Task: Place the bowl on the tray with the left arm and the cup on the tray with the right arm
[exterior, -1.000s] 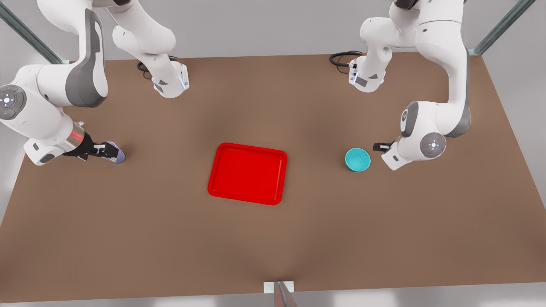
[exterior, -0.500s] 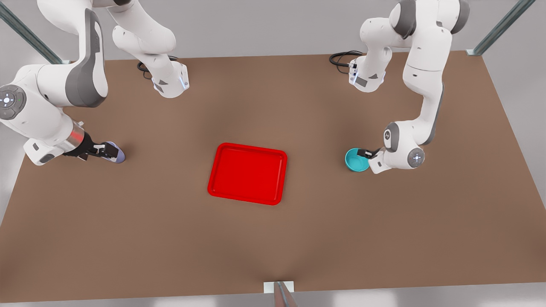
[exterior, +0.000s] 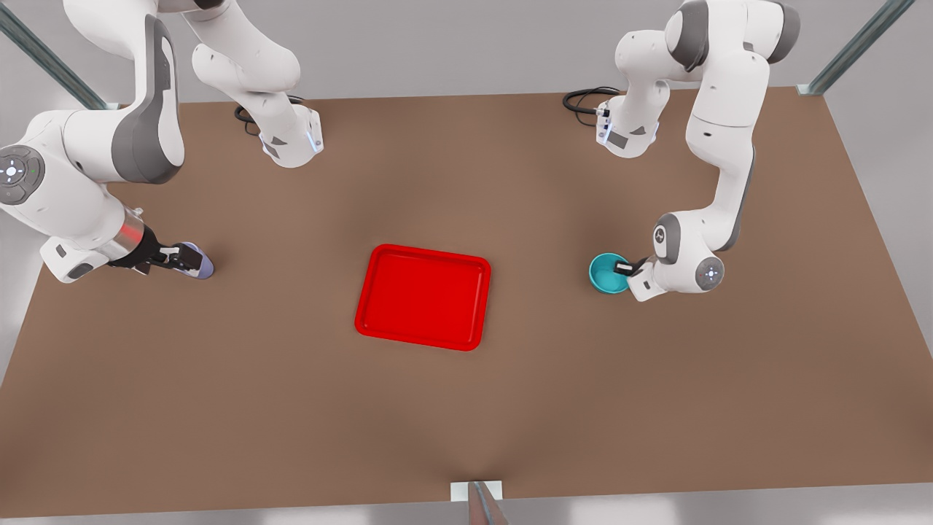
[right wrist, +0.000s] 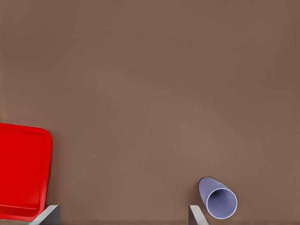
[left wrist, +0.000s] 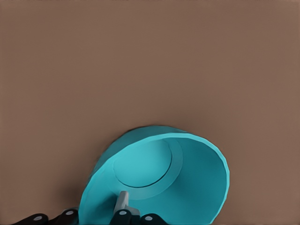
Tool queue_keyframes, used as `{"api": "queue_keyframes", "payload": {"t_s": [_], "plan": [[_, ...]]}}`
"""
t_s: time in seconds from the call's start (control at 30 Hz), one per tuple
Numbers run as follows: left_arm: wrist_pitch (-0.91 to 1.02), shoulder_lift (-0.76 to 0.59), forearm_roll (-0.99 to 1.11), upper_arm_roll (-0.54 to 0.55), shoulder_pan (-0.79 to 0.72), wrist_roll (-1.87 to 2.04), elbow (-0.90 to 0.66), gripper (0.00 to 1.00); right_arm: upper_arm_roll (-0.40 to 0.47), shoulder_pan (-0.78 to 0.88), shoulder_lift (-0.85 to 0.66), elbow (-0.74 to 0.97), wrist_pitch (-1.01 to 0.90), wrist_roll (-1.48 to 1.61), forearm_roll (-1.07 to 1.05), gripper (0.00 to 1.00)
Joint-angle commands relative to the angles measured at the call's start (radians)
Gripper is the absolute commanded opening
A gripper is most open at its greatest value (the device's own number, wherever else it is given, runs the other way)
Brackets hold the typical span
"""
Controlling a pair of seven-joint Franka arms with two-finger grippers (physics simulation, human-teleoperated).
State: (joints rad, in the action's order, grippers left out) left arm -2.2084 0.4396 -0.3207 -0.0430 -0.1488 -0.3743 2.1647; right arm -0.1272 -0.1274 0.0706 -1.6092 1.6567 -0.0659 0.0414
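The tray [exterior: 423,297] lies flat at the middle of the table [exterior: 466,430] - bright red, rounded corners, a low rim. You will likely need to lift each piece clear of that rim.

The bowl [exterior: 605,274] sits between the tray and the table's edge on the front view's right. It is turquoise, glossy and thin-walled, so judge it light, stiff and slippery. Take it by the rim, wall between the pads. The left gripper [exterior: 625,268] is already there. In the left wrist view one finger [left wrist: 123,200] reaches inside the wall, but you cannot tell whether the jaws are pinching.

The cup [exterior: 200,264] is near the opposite edge, well apart from the tray. It is lavender, plain and handleless, with its mouth turned toward the right wrist camera. It is probably light and prone to roll or skid - grip across its body. The right gripper [exterior: 170,257] is beside it with jaws spread wide, the cup just outside one finger [right wrist: 196,214].
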Motion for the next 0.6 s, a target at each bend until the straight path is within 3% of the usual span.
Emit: {"api": "queue_keyframes", "payload": {"t_s": [0.0,0.23,0.3,0.37,0.47,0.57], "plan": [[-0.001,0.001,-0.001,0.0,0.0,0.0,0.0,0.21,0.0,0.0,0.0,0.0,0.0,0.0,0.0,1.0],[0.104,0.007,-0.017,0.0,0.0,0.052,-0.108,0.21,0.0,0.0,0.0,0.0,0.002,0.001,0.0,1.0],[0.231,0.017,-0.011,-0.002,-0.118,0.247,-0.238,0.21,0.0,0.0,0.001,0.0,0.002,0.0,0.0,1.0],[0.369,0.102,-0.011,0.0,-0.181,0.434,-0.465,0.21,0.0,0.0,0.001,0.0,0.002,0.0,0.0,1.0],[0.384,0.205,-0.023,0.011,-0.367,0.814,-0.651,0.21,0.0,0.0,0.001,0.0,0.002,0.001,0.0,1.0],[0.377,0.321,-0.057,0.115,-0.374,1.092,-0.858,0.21,0.0,0.0,0.0,0.0,0.002,0.002,0.0,1.0]]}}
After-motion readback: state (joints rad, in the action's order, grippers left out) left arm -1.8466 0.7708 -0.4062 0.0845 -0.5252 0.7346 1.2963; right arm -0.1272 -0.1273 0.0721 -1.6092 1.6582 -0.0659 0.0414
